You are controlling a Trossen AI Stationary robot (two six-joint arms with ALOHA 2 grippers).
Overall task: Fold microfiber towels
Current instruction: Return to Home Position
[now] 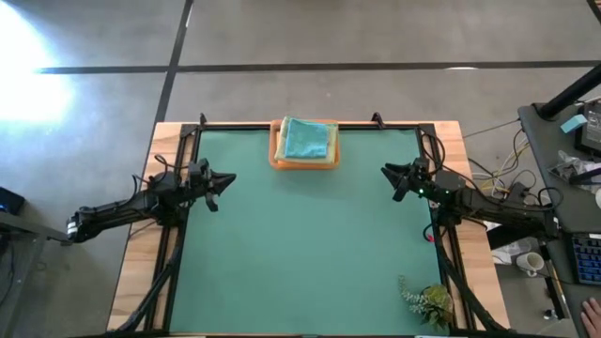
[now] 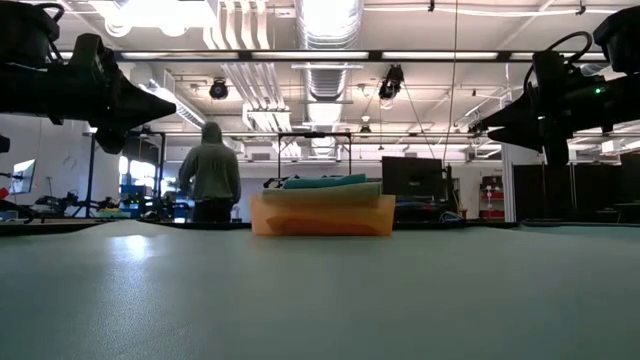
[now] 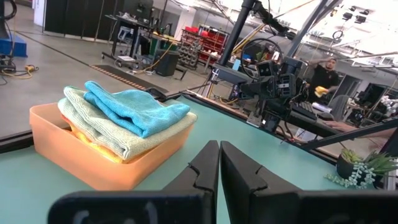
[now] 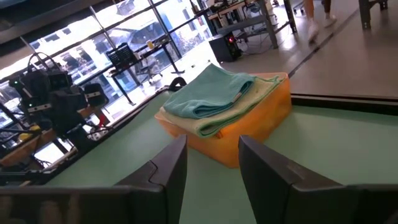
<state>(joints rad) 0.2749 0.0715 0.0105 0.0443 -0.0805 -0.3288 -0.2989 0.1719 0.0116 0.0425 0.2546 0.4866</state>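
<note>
Folded microfiber towels sit stacked in an orange tray (image 1: 275,150) at the middle of the table's far edge. A teal towel (image 1: 307,139) lies on top, a pale green one (image 3: 99,127) beneath it, and an orange edge (image 3: 93,144) peeks out lower down. My left gripper (image 1: 225,181) hovers shut at the mat's left side, pointing level toward the table's middle. My right gripper (image 1: 390,175) hovers open at the mat's right side, with nothing between its fingers (image 4: 171,162).
A dark green mat (image 1: 300,263) covers the table inside a black frame. A small plant sprig (image 1: 427,302) lies at the near right corner. A person in a hoodie (image 2: 210,172) stands beyond the far edge, and another (image 3: 326,78) sits beyond the table's right side.
</note>
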